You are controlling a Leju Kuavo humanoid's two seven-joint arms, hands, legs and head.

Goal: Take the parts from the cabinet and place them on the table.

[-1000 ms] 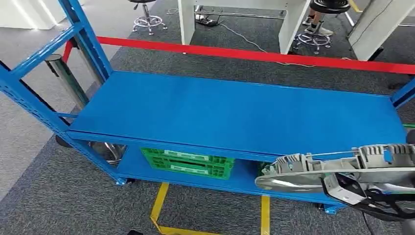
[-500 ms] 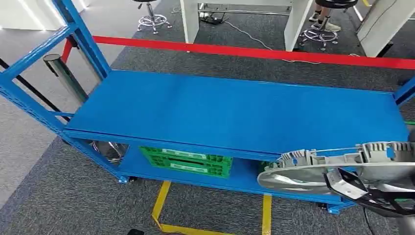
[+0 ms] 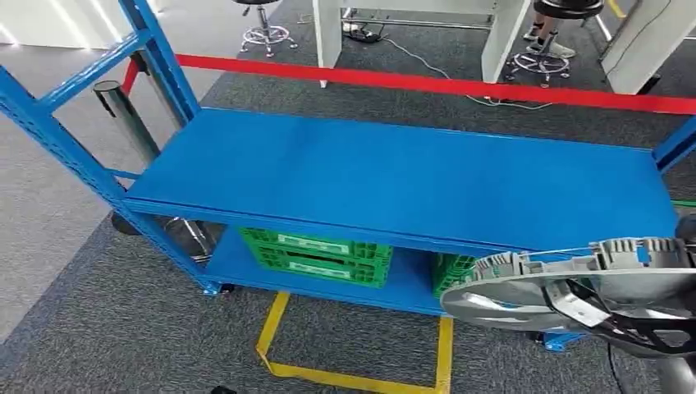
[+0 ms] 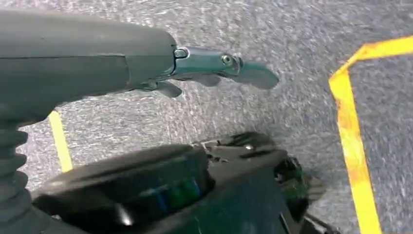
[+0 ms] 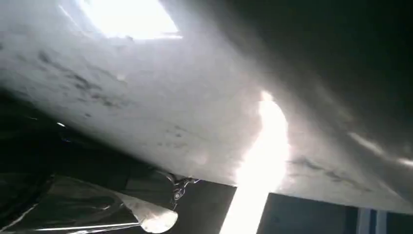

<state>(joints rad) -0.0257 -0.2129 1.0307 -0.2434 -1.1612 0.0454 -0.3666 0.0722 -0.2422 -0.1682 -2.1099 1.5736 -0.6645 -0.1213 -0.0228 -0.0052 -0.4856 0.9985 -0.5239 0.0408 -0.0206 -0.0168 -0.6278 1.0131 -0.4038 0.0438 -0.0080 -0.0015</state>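
In the head view my right hand point(image 3: 611, 316) grips a large silver cast-metal part point(image 3: 558, 283) with ribbed fins along its top edge, held low at the right, in front of the blue rack point(image 3: 394, 176). The part's pale surface point(image 5: 185, 117) lies very close in the right wrist view. Dark fingers point(image 3: 632, 328) wrap under the part. My left hand point(image 4: 97, 58) hangs over grey carpet with its fingers point(image 4: 229, 68) stretched out and nothing in it. The rack's upper shelf is bare.
Green crates point(image 3: 316, 256) point(image 3: 450, 271) sit on the rack's lower shelf. A red barrier tape point(image 3: 427, 82) on a steel post point(image 3: 127, 119) runs behind the rack. Yellow floor tape point(image 3: 345, 376) marks the carpet in front. Stools and white desk legs stand beyond.
The whole picture has shifted, so the camera has moved; the rack now sits slightly right and more floor shows in front. The silver part stays in my right hand.
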